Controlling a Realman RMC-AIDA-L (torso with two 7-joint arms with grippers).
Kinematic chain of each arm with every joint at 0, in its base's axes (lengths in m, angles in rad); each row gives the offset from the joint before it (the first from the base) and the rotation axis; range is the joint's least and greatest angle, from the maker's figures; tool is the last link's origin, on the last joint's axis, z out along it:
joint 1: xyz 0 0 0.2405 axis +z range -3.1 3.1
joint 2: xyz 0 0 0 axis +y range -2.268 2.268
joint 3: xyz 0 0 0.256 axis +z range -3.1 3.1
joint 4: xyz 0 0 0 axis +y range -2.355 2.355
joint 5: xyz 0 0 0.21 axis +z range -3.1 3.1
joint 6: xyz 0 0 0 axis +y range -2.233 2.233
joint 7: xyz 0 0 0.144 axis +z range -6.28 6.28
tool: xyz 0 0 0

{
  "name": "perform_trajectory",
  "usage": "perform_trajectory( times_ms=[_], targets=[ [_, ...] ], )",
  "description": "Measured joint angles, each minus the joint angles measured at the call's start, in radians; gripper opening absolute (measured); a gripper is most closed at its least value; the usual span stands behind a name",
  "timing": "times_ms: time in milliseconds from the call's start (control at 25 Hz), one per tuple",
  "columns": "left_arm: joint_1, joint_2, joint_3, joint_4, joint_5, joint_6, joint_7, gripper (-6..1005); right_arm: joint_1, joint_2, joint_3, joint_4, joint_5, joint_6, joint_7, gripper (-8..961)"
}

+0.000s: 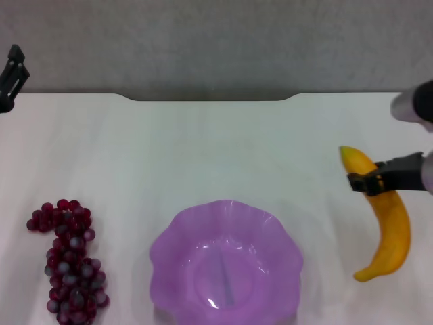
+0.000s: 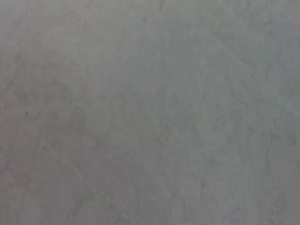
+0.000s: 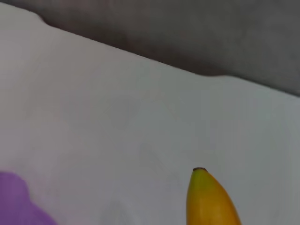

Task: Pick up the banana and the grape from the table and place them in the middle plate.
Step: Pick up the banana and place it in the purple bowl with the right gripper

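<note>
The banana (image 1: 389,223) is found at the right side of the head view, held above the white table (image 1: 223,149) with its greenish tip pointing toward the upper part of the frame and its curve bulging rightward. The right gripper (image 1: 369,181) comes in from the right edge and sits across the banana's upper part, just below the tip; its dark fingers are seen over the fruit, clamped on it.

In the right wrist view only the banana's tip (image 3: 208,199) is shown at the bottom of the frame, with a purple sliver of the middle plate (image 3: 18,201) in the lower left corner.

The middle plate (image 1: 169,250) is placed at the bottom centre of the head view, empty. The grape (image 1: 70,261) bunch is laid at the lower left, well apart from the plate.

The left gripper (image 1: 12,74) is parked at the upper left edge, and its finger state can't be made out.
</note>
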Motion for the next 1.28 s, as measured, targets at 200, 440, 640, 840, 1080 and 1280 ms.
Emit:
perform_trajectory(
  times_ms=[200,440,640,840,1080,1280],
  targets=[
    [-0.003,0.000,0.001,0.000,0.000,0.000,0.000,877,0.030,0.000,-0.088,-0.032,-0.002,0.013,-0.001,502],
    [-0.003,0.000,0.001,-0.001,0.000,0.000,0.000,877,0.065,0.001,-0.181,-0.051,0.004,0.018,0.004,502],
    [0.000,0.000,0.000,-0.010,0.000,0.000,0.000,876,0.090,0.003,-0.238,-0.060,0.006,0.024,0.009,502],
    [0.000,0.000,0.000,-0.011,0.000,0.000,0.000,876,0.117,0.004,-0.290,-0.063,0.027,0.022,0.010,502],
    [-0.004,0.000,0.000,-0.011,0.000,0.000,0.000,876,0.157,0.004,-0.333,-0.024,0.046,0.013,0.010,503],
    [-0.007,0.000,0.003,-0.011,0.000,0.000,0.000,876,0.202,0.004,-0.364,0.052,0.091,-0.023,0.008,503]
  ],
)
